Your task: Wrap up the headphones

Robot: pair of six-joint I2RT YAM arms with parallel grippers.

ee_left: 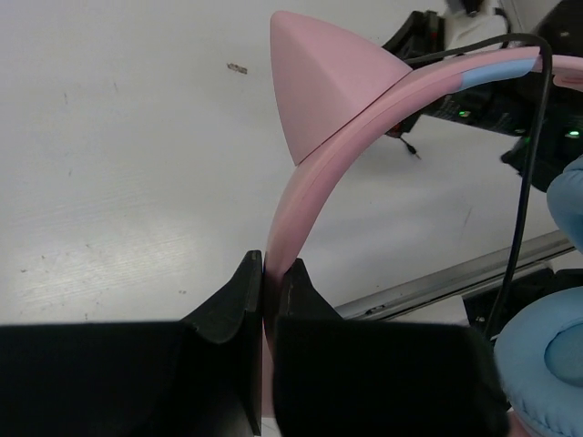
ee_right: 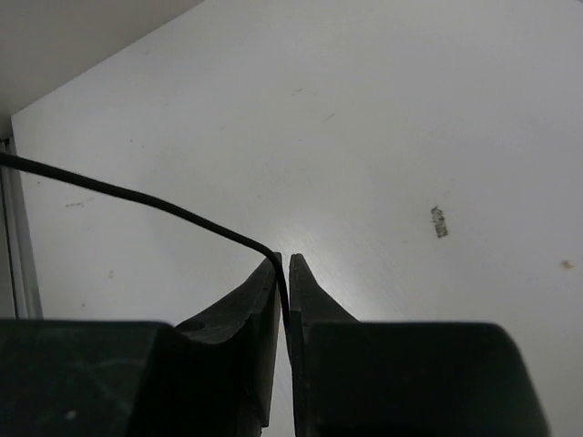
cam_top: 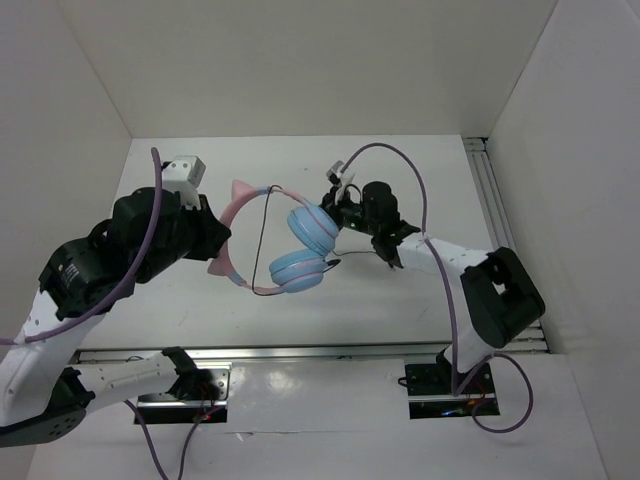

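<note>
Top view: the headphones (cam_top: 298,270) are held between the two arms, apparently lifted off the table (cam_top: 400,170); the band (cam_top: 255,198) is gripped at its left end by the left gripper (cam_top: 222,248), and the two cups (cam_top: 312,228) hang on the right, just beside the right gripper (cam_top: 343,207); the cord (cam_top: 260,235) is seen crossing the band's arc, but its run to the right arm cannot be followed here.

Left wrist view: the left gripper (ee_left: 266,273) is clamped on the band (ee_left: 310,173), with the jaws pressed to both faces; the band rises away from the jaws and curves right, past a cat ear (ee_left: 319,82); the cord (ee_left: 533,164) drops near a cup (ee_left: 547,364).

Right wrist view: the right gripper (ee_right: 284,269) is closed on the cord (ee_right: 137,196), which is pinched in the narrow slit between the jaws and leads off to the left.

The next move is judged to turn on that line: the cord stretches leftward from the right jaws to the band, so it would be laid across the band by the nearer right arm.
</note>
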